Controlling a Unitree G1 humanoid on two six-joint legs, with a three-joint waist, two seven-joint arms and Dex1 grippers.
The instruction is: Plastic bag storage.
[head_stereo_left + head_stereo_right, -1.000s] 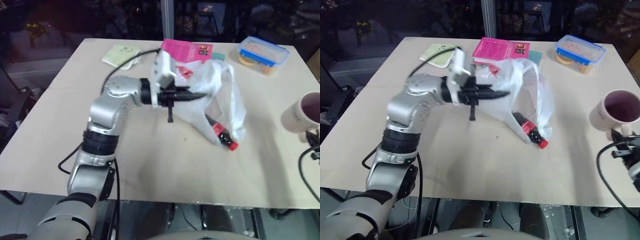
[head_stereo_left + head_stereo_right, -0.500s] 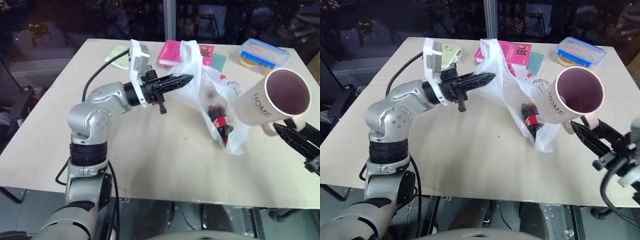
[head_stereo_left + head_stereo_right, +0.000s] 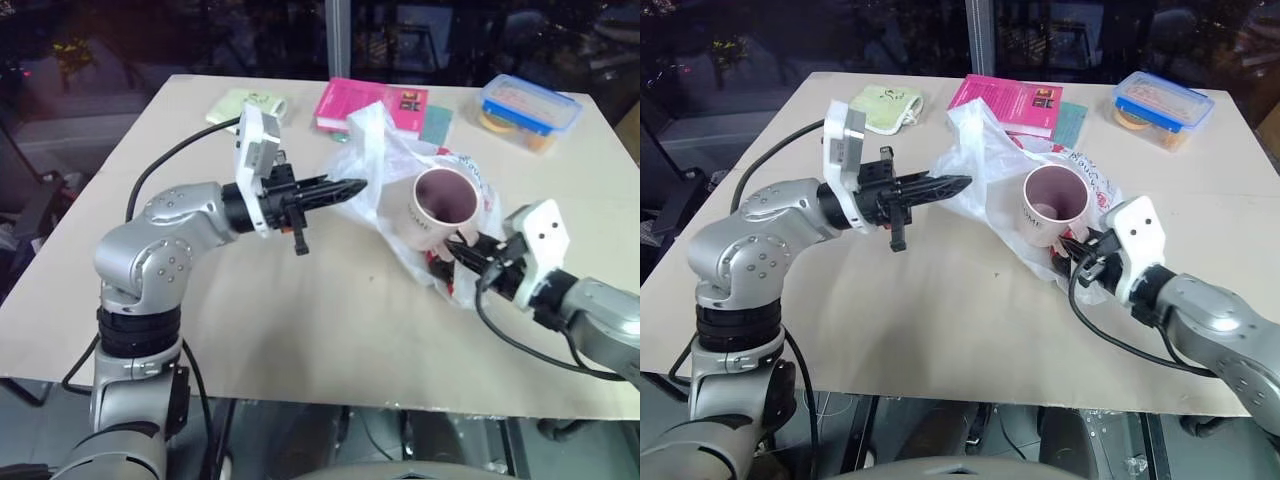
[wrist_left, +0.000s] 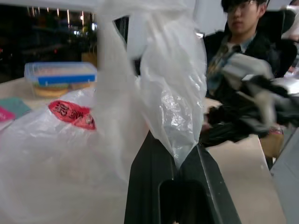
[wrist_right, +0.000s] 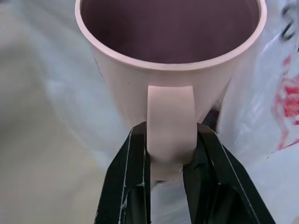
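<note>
Left gripper (image 3: 352, 188) at frame centre pinched the plastic bag (image 3: 385, 165); right gripper (image 5: 169, 154), lower right, clamped the pink mug (image 3: 437, 208) handle.

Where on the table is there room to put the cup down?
The near part of the table, in front of the plastic bag and between the two arms, is bare. So is the left side below the green cloth. The far edge is crowded: pink book, lidded box.
</note>
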